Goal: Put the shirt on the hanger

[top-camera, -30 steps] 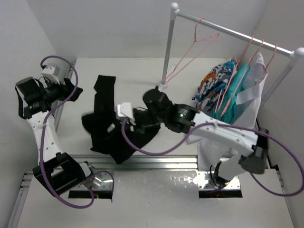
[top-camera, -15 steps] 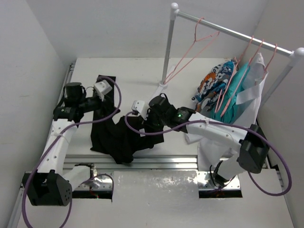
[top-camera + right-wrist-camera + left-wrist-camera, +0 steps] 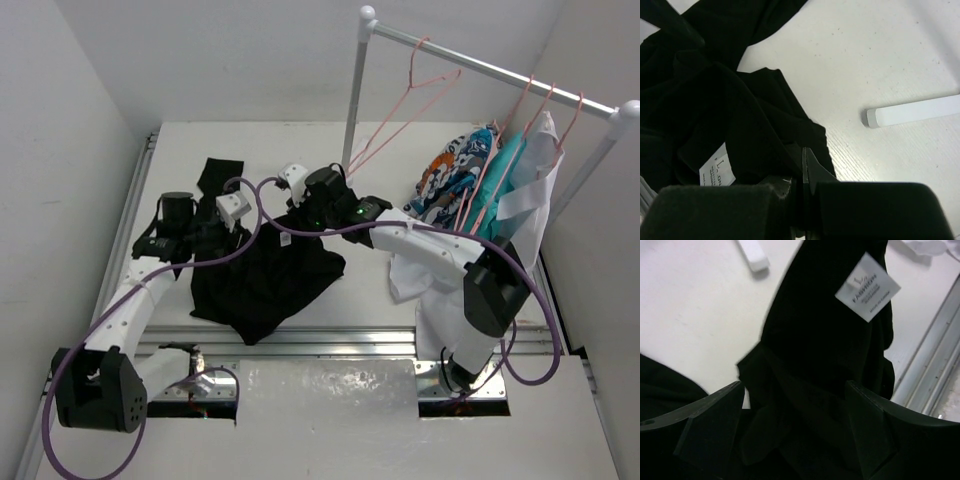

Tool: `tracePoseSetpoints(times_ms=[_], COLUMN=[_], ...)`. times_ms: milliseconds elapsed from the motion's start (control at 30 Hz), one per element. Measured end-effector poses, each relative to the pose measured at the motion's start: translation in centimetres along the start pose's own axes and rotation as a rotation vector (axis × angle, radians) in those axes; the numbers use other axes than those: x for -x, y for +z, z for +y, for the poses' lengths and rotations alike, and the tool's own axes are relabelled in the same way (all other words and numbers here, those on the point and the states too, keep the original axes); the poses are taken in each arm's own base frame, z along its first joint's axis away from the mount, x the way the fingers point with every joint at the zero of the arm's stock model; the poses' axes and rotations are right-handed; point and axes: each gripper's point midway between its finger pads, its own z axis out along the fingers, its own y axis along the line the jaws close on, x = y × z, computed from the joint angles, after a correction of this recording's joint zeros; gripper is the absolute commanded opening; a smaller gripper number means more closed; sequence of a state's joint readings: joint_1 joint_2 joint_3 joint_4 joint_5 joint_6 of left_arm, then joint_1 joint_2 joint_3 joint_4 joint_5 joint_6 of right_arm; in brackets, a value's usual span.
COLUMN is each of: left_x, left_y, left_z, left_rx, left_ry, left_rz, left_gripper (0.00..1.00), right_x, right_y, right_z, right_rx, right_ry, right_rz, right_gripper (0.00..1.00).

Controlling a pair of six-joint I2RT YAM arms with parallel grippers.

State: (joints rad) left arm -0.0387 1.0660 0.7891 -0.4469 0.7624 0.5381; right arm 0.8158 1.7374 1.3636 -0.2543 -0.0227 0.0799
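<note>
- Your right hand (image 3: 804,160) has its fingers pressed together, pinching a fold at the edge of the black shirt (image 3: 715,115).
- Just left of that hand in its own camera, the shirt's white label (image 3: 717,170) faces up. Ahead of the fingertips and to the right, a white bar (image 3: 915,112) lies on the bare table (image 3: 865,50), apart from the cloth.
- Your left hand (image 3: 794,390) is spread wide and low over the shirt, with a finger (image 3: 710,425) on either side of a bunched ridge of cloth. You cannot tell whether the pads touch it.
- Ahead of that hand and to its right sits the same label.
- From above, your two hands are near each other over the shirt's far edge. The rest of the shirt lies crumpled on the table behind them, towards the arms' bases.
- The pink hanger (image 3: 437,80) hangs by its hook from the rail (image 3: 490,68), beyond your right hand and well apart from the shirt.
</note>
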Motion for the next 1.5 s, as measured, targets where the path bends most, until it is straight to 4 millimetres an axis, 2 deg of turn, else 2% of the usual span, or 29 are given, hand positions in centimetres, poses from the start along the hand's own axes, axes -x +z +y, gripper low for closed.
tracePoseSetpoints(times_ms=[133, 367, 567, 600, 633, 700, 733, 867, 900, 933, 1067, 1100, 1133, 1167, 1200, 1267, 1300, 1400, 1500], left_x=[-2.0, -1.6, -3.1, -3.2, -3.3, -3.6, -3.6, -3.6, -3.6, -3.6, -3.6, -3.6, -3.6, -3.6, -3.7, -3.9, -4.1, -4.5, -4.6], left_y=[0.9, 1.6, 2.4, 2.5, 2.5, 2.6, 2.6, 2.7, 2.7, 2.7, 2.6, 2.6, 2.5, 2.4, 2.2, 1.9, 1.6, 0.7, -0.3], left_z=[-0.7, 2.5, 2.3, 2.2, 2.1, 2.0, 2.0, 1.1, 0.8, 0.4, -0.3, -0.2, 0.0, 0.3, 0.8, 2.3, 3.4, 6.2, 7.9], left_rx=[-0.025, 0.115, 0.084, 0.076, 0.070, 0.065, 0.061, 0.016, -0.003, -0.021, -0.051, -0.047, -0.031, -0.005, 0.032, 0.122, 0.185, 0.352, 0.461], left_ry=[-0.070, -0.091, -0.138, -0.144, -0.148, -0.151, -0.149, -0.147, -0.149, -0.157, -0.158, -0.159, -0.164, -0.168, -0.176, -0.192, -0.195, -0.191, -0.181], left_rz=[0.015, -0.008, 0.029, 0.033, 0.036, 0.041, 0.041, 0.035, 0.033, 0.034, 0.032, 0.032, 0.034, 0.039, 0.046, 0.069, 0.085, 0.117, 0.135], left_gripper=[0.81, 0.76, 0.74, 0.71, 0.60, 0.52, 0.43, 0.21, 0.04, 0.00, 0.00, 0.00, 0.00, 0.00, 0.00, 0.00, 0.00, 0.00, 0.00], right_x=[-0.3, -0.6, 0.9, 1.2, 1.4, 1.5, 1.5, 1.5, 1.5, 1.5, 1.5, 1.4, 1.4, 1.4, 1.3, 1.1, 1.0, 0.5, 0.8], right_y=[0.2, -0.1, -1.0, -1.1, -1.1, -1.1, -1.1, -1.1, -1.1, -1.1, -1.1, -1.1, -1.1, -1.1, -1.1, -1.1, -1.1, -1.7, -3.2], right_z=[0.2, 1.2, 1.7, 1.8, 1.9, 2.2, 2.3, 2.4, 2.4, 2.4, 2.3, 2.3, 2.2, 2.2, 2.1, 2.0, 2.0, 2.1, 2.6], right_rx=[0.008, 0.059, 0.087, 0.091, 0.094, 0.105, 0.110, 0.112, 0.111, 0.111, 0.107, 0.105, 0.103, 0.099, 0.094, 0.087, 0.087, 0.095, 0.116], right_ry=[0.010, 0.025, 0.028, 0.029, 0.029, 0.030, 0.033, 0.036, 0.037, 0.039, 0.040, 0.040, 0.041, 0.044, 0.048, 0.049, 0.050, 0.047, 0.046], right_rz=[-0.001, -0.016, -0.076, -0.086, -0.092, -0.094, -0.094, -0.097, -0.098, -0.098, -0.097, -0.097, -0.096, -0.095, -0.092, -0.085, -0.078, -0.055, -0.055], right_gripper=[0.00, 0.00, 0.00, 0.00, 0.00, 0.00, 0.00, 0.00, 0.00, 0.00, 0.01, 0.06, 0.17, 0.36, 0.70, 0.92, 0.99, 0.99, 0.99])
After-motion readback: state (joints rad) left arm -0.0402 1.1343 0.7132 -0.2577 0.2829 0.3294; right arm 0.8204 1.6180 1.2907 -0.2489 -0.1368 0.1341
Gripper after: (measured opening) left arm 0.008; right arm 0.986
